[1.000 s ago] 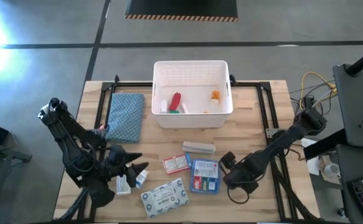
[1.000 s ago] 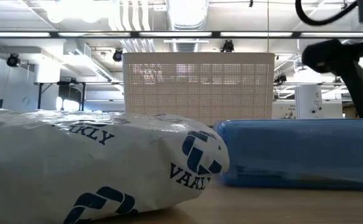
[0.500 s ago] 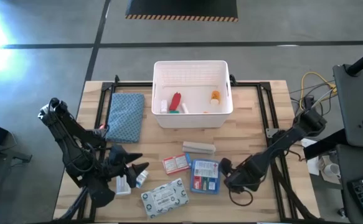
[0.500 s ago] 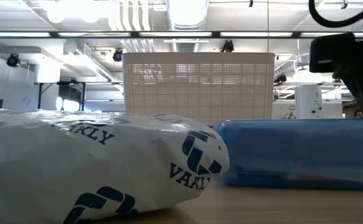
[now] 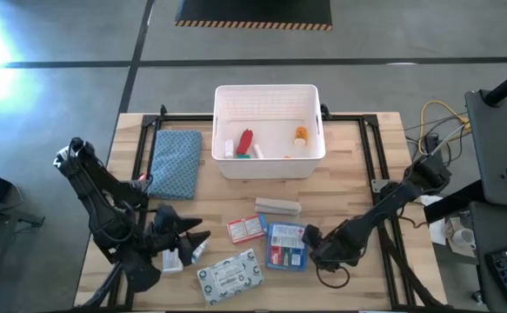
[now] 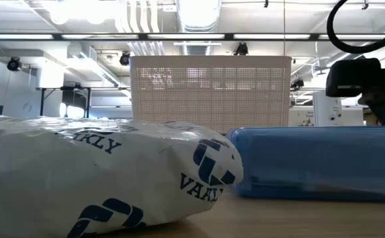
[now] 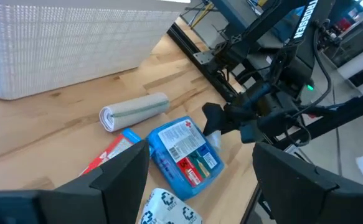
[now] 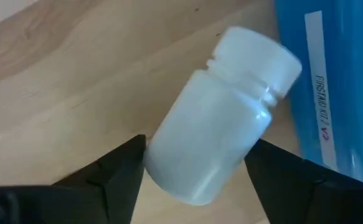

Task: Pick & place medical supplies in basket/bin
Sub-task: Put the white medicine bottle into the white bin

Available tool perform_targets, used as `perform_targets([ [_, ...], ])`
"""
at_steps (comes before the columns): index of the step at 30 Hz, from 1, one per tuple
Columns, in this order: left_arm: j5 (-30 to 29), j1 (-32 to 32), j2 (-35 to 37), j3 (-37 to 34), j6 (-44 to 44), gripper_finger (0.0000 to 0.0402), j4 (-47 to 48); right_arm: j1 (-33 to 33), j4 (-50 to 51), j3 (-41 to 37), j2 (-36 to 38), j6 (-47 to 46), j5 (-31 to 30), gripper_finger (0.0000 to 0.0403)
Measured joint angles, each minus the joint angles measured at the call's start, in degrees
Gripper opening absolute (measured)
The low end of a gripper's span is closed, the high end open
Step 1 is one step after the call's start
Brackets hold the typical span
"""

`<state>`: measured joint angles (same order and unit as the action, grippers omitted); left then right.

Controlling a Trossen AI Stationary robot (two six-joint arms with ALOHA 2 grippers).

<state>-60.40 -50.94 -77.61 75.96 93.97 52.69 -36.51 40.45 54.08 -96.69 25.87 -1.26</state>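
Note:
The white slotted bin (image 5: 269, 169) stands at the table's far middle and holds a red tube (image 5: 245, 140), a white bottle (image 5: 229, 148) and a teal-capped piece (image 5: 257, 151). On the table in front of it lie a beige bar (image 5: 277, 205), a red-white packet (image 5: 246, 229), a blue-red packet (image 5: 286, 246) and a grey-white pack (image 5: 229, 277). My right gripper (image 8: 197, 155) is open and low over a white pill bottle (image 8: 218, 118), which lies on its side against the blue packet's right edge, one finger on each side. My left gripper (image 7: 200, 149) is open near the table's left front. My right gripper comes slanting down from the table's right, with its fingers (image 8: 122, 168) on either side of the pill bottle's body (image 8: 193, 149). I cannot tell whether they touch it. The bottle lies on the table with its cap (image 8: 259, 53) pointing away from the gripper.
A blue-grey folded cloth (image 5: 175, 163) lies left of the bin. Small white items (image 5: 173, 258) lie under my left gripper (image 5: 196, 239). In the low view the grey-white pack (image 6: 100, 178) and the blue packet (image 6: 311, 162) fill the foreground, with the bin (image 6: 210, 89) behind.
My right gripper has come down and a little toward the table's near edge, settling beside the blue-red packet. Nothing on the table has moved.

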Motion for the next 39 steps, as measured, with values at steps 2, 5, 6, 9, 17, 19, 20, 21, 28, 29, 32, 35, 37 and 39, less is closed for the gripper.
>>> perform_targets([
  [2, 0.09, 0.00, -0.46, 0.00, 0.00, 0.0265, -0.93, 0.18, -1.02, -0.02, -0.26, -1.47, 0.00, 0.0239],
  [5, 0.30, 0.00, -1.19, 0.00, 0.02, 0.0265, -2.19, 0.54, -1.23, 0.37, -0.36, -8.46, 0.39, 0.0221],
  [6, 0.35, -0.02, -1.43, 0.00, 0.00, 0.0265, -2.44, 0.68, -1.37, 0.82, -0.34, -11.42, 0.43, 0.0218],
  [9, 0.39, -0.15, -2.19, 0.00, 0.00, 0.0265, -3.15, 0.78, -1.94, 2.22, 0.47, -19.69, 0.39, 0.0218],
  [17, 3.92, -0.56, -3.47, 0.00, -1.12, 0.0265, -3.20, 0.99, -2.46, 4.34, 0.71, -41.85, 1.44, 0.0249],
  [19, 4.90, -0.86, -3.49, 0.00, -1.72, 0.0265, -3.24, 1.37, -2.51, 4.53, 0.71, -48.60, 1.18, 0.0249],
  [20, 4.94, -1.00, -3.49, 0.00, -1.86, 0.0265, -3.22, 1.45, -2.54, 4.52, 0.71, -51.86, 0.65, 0.0246],
  [21, 4.92, -1.21, -3.49, 0.00, -1.96, 0.0265, -3.22, 1.48, -2.50, 4.45, 0.71, -54.61, -0.16, 0.0242],
  [28, 5.33, -2.81, -3.49, 0.00, -2.91, 0.0265, -3.24, -0.28, -1.39, 6.09, 0.69, -60.76, 1.47, 0.0249],
  [29, 5.33, -2.85, -3.49, 0.00, -2.91, 0.0265, -3.22, -0.86, -1.72, 6.94, 0.69, -58.73, 1.43, 0.0254],
  [32, 5.26, -3.41, -3.49, 0.00, -2.93, 0.0265, -3.20, -2.65, -1.76, 9.08, 0.61, -47.93, -1.95, 0.0271],
  [35, 5.28, -3.54, -3.48, 0.00, -2.94, 0.0265, -3.25, -3.93, -1.89, 11.21, 0.17, -35.37, -6.72, 0.0285],
  [37, 5.26, -3.54, -3.49, 0.00, -2.95, 0.0265, -3.24, -4.11, -1.92, 12.00, -0.56, -30.10, -7.14, 0.0293],
  [39, 5.25, -3.52, -3.49, 0.00, -2.89, 0.0265, -3.23, -3.82, -1.89, 12.10, -1.86, -28.54, -6.11, 0.0298],
])
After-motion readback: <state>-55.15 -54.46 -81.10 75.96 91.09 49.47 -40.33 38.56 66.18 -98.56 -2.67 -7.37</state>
